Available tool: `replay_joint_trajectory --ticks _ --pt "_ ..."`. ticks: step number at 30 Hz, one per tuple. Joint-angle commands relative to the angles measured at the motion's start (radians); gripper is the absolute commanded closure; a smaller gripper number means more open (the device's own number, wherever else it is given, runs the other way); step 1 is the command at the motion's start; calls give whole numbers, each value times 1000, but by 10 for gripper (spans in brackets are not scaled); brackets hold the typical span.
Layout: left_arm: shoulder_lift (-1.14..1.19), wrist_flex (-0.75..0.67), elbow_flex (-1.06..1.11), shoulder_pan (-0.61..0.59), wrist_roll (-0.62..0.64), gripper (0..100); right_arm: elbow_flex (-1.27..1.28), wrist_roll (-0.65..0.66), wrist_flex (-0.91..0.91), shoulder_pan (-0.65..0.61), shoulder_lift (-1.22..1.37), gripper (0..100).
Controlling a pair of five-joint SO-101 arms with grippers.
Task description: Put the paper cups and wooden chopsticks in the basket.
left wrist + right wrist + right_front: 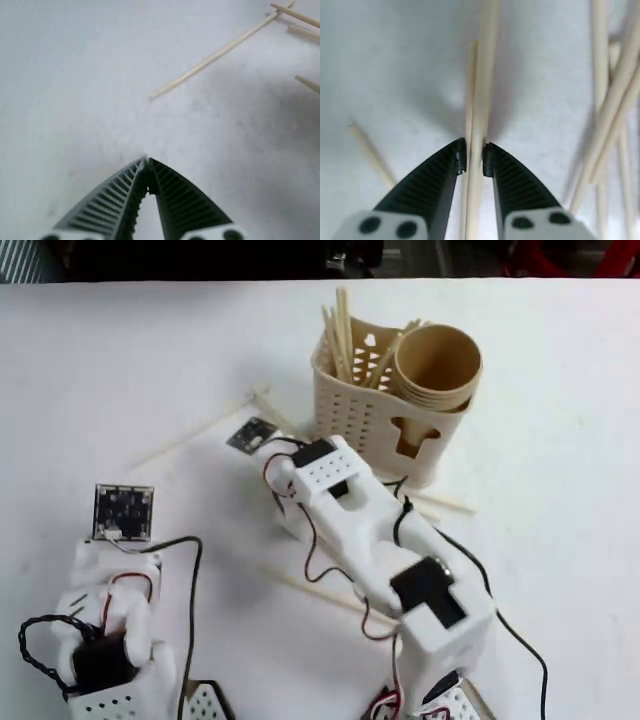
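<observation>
Your right gripper (474, 152) is pinching a wooden chopstick (487, 50) between its dark fingertips, with a thinner stick (471, 85) lying right alongside it, and more loose chopsticks (607, 115) are lying on the white table (395, 65) nearby. Seen from the high view, your right arm (360, 520) is stretching toward the basket (375, 430), its front end sitting just beside the basket's wall on the side away from the cups. The stacked paper cups (437, 365) are already standing inside the basket at one end, and a bundle of chopsticks (343, 335) is leaning upright at the basket's other end. One long stick (195, 437) is lying on the table farther out from the basket's chopstick end, and another short length (440, 503) is showing near the basket's foot, beside the arm. Your left gripper (147, 167) is pointing down at the table well apart from the basket, its fingers pressed together on nothing – several chopsticks are lying ahead of it.
</observation>
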Motion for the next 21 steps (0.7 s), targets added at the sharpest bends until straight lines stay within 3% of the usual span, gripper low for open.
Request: replay_joint_trajectory --ticks 1,14,21 --pt "-8 -21 -5 -7 -8 976 -8 8 35 -2 -160 981" --pt "-8 -21 -5 -7 -8 976 -21 0 59 1 -527 981" --pt "-8 -21 -5 -7 -8 976 -178 -2 61 1 -673 981"
